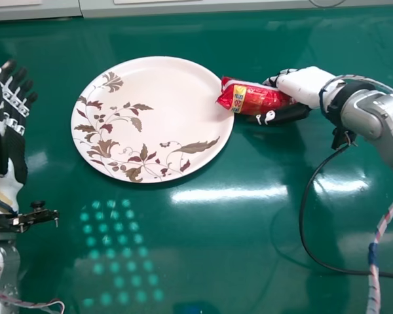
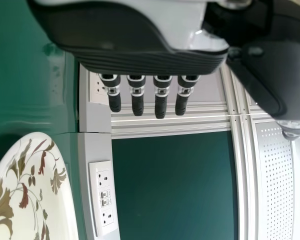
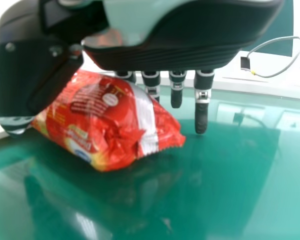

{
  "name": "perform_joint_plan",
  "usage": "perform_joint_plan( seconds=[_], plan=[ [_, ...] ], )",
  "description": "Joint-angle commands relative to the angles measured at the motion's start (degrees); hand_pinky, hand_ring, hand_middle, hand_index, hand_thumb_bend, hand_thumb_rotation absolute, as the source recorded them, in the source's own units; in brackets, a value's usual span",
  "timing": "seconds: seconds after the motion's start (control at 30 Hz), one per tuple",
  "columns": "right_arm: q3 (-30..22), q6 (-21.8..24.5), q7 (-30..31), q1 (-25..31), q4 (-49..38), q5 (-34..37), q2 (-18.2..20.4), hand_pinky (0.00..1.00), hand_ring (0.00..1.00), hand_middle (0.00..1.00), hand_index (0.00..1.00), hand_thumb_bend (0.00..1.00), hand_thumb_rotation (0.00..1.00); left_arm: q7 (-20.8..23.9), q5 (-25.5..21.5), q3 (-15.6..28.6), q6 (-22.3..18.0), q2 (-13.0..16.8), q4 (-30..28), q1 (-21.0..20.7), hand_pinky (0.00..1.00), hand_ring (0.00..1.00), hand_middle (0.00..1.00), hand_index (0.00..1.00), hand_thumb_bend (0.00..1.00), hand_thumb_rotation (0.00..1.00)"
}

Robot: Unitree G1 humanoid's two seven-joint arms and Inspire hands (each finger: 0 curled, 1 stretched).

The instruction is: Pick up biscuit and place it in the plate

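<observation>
Over the right rim of the flowered plate [image 1: 154, 118] in the head view reaches a red biscuit pack [image 1: 252, 97]. My right hand [image 1: 300, 87] is at the pack's right end, its thumb on the near side and fingers on the far side, pinching it. In the right wrist view the biscuit pack [image 3: 102, 120] lies between the thumb and fingers of my right hand [image 3: 185, 50], partly covering the fingers. My left hand [image 1: 8, 124] is open at the head view's left edge, apart from the plate. The left wrist view has my left hand [image 2: 140, 55] with straight fingers, and the plate [image 2: 32, 195].
The green table [image 1: 216, 248] carries bright reflections and a patch of light dots in front of the plate. A black cable [image 1: 302, 222] curves down beside the right arm. Pale panels [image 1: 183, 8] line the far edge, and a socket strip [image 2: 104, 197] stands beyond the table.
</observation>
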Motion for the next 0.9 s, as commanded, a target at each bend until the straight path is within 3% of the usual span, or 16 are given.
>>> perform_joint_plan(
  seconds=[0.0,0.03,0.07,0.1,0.13,0.2,0.33,0.43,0.67,0.87],
  plan=[
    [2.4,0.0,-3.5,-0.9,2.8,-2.9,0.9,0.58,0.7,0.77,0.8,0.78,0.05,0.0,0.4,0.9,-0.5,0.5,-0.4,1.1,1.0,1.0,1.0,1.0,0.98,0.8],
    [3.1,-0.4,-6.5,-1.3,4.4,-3.8,1.3,0.5,0.61,0.69,0.74,0.68,0.03,-0.2,0.2,1.0,-0.9,0.5,-0.3,1.1,1.0,1.0,1.0,1.0,0.97,0.8],
    [3.8,-0.9,-9.9,-1.7,5.8,-5.0,1.5,0.4,0.51,0.59,0.61,0.57,0.01,-0.4,0.0,1.1,-1.1,0.5,-0.2,1.1,1.0,1.0,1.0,1.0,0.95,0.81],
    [5.0,-1.2,-13.8,-2.2,6.8,-6.9,1.5,0.39,0.48,0.54,0.56,0.53,0.01,-0.5,0.0,1.2,-1.2,0.6,-0.3,1.2,1.0,1.0,1.0,1.0,0.94,0.81],
    [6.4,-1.6,-18.3,-2.7,7.8,-9.2,1.1,0.29,0.44,0.51,0.53,0.53,0.0,-0.4,0.1,1.2,-1.0,0.6,-0.6,1.3,1.0,1.0,1.0,1.0,0.94,0.81],
    [8.4,-2.0,-25.9,-3.3,9.8,-12.2,0.8,0.18,0.42,0.47,0.51,0.52,0.0,-0.3,0.3,1.4,-0.8,0.6,-0.8,1.4,1.0,1.0,1.0,1.0,0.95,0.83],
    [10.1,-4.1,-36.8,-4.5,14.2,-14.1,0.8,0.13,0.41,0.47,0.49,0.51,0.0,-0.2,0.1,1.7,-0.5,0.6,-0.8,1.3,1.0,1.0,1.0,1.0,0.96,0.82],
    [10.8,-3.9,-40.3,-5.1,16.1,-14.7,1.0,0.1,0.42,0.47,0.49,0.51,0.0,-0.2,0.3,1.6,-0.2,0.6,-0.8,1.2,1.0,1.0,1.0,1.0,0.96,0.82],
    [9.3,-3.9,-39.6,-4.0,15.1,-11.8,0.5,0.07,0.41,0.47,0.5,0.51,0.0,-0.9,0.1,1.6,-1.0,0.9,-0.2,1.0,1.0,1.0,1.0,1.0,0.96,0.82],
    [5.2,-3.7,-31.0,-2.8,6.7,-6.8,-2.8,0.06,0.41,0.47,0.5,0.51,0.0,-0.5,0.4,1.6,-0.6,0.5,-0.8,1.4,1.0,1.0,1.0,1.0,0.96,0.82]
  ],
)
